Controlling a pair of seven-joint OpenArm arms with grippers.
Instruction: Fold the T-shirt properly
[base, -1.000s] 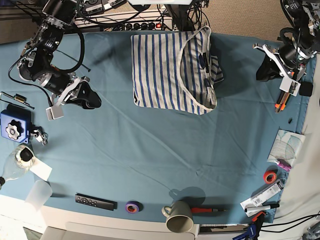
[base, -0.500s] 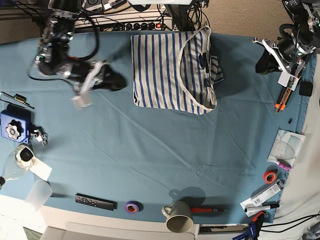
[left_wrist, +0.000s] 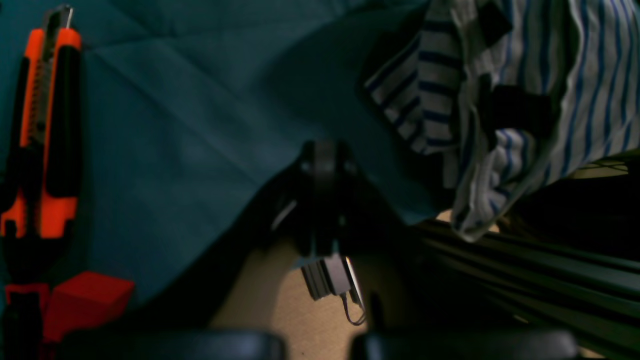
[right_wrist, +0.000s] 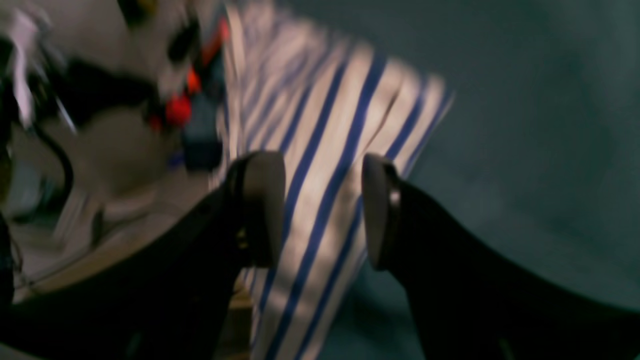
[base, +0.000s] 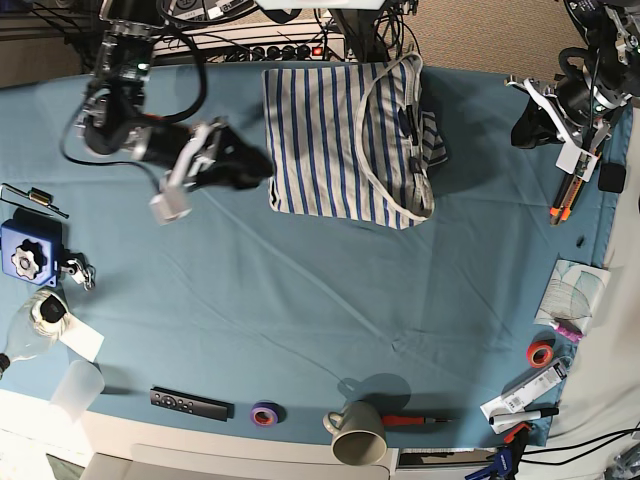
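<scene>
Though spread wide beside the T-shirt (base: 345, 140), right end effector (base: 262, 168) empty; left end effector (base: 525, 128) clenched by box cutter (base: 562, 203).

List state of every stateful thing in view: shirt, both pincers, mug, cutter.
T-shirt: partly folded, flat on the teal cloth, far end over the table edge.
Right pincer: open, nothing held, at the shirt's edge.
Left pincer: shut, empty, clear of the shirt.
Mug: standing upright.
Orange box cutter: lying flat; blade cannot tell.
</scene>
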